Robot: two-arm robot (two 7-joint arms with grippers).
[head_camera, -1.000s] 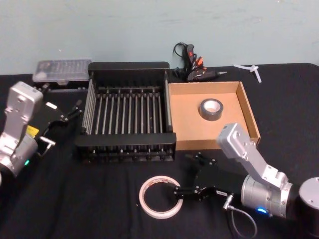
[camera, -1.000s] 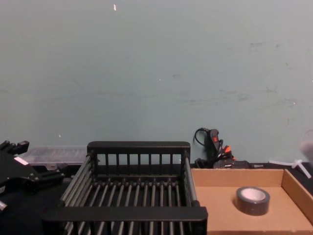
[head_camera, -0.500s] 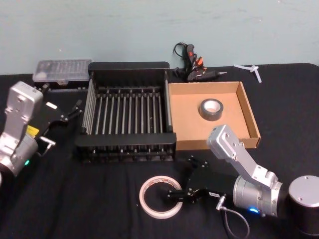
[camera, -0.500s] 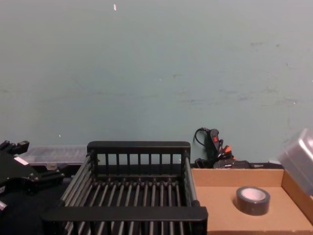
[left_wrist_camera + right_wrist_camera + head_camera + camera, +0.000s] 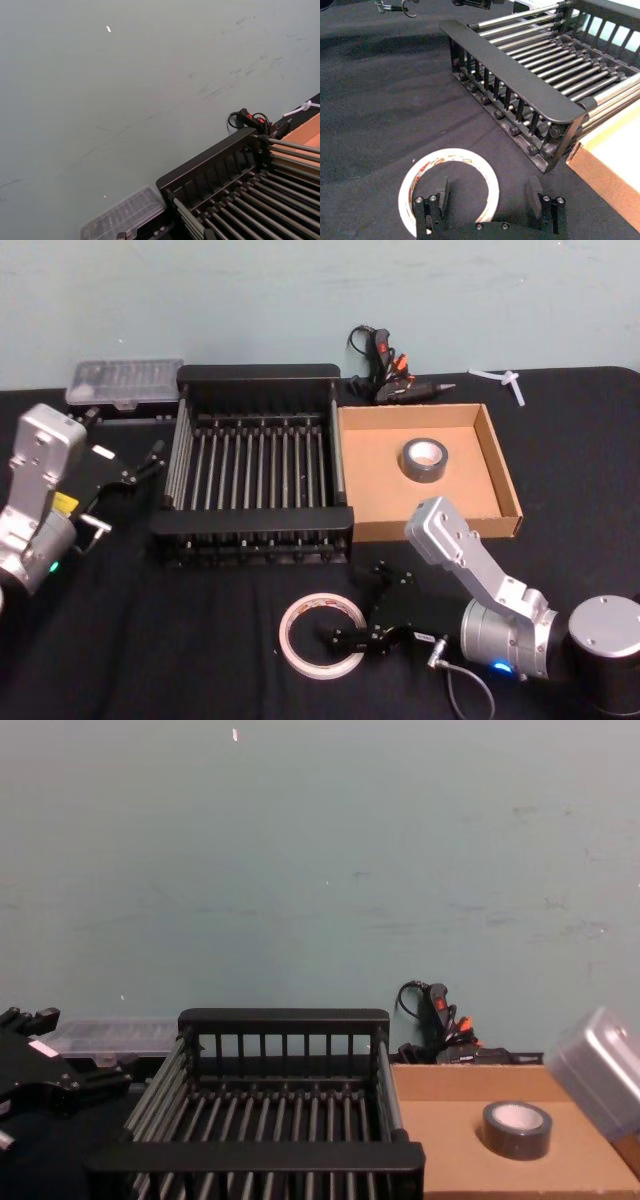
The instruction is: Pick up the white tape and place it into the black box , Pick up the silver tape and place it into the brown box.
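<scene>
The white tape point(image 5: 320, 635) lies flat on the black cloth in front of the black box point(image 5: 258, 372). My right gripper point(image 5: 352, 610) is open and low over the ring's right side. In the right wrist view one finger stands inside the hole of the white tape point(image 5: 449, 187) and the other outside it, so the right gripper point(image 5: 487, 192) straddles the band. The silver tape point(image 5: 423, 458) lies inside the brown box point(image 5: 380, 480), right of the black box. My left gripper point(image 5: 150, 458) is parked open at the black box's left side.
A glue gun point(image 5: 390, 380) and a white plastic piece point(image 5: 500, 378) lie behind the brown box. A clear plastic case point(image 5: 125, 380) sits at the back left. The black box's front rim point(image 5: 520, 80) rises just beyond the white tape.
My right gripper has slid left and lower toward the white tape, bringing one finger into the ring's hole. The left arm and both tapes have not moved.
</scene>
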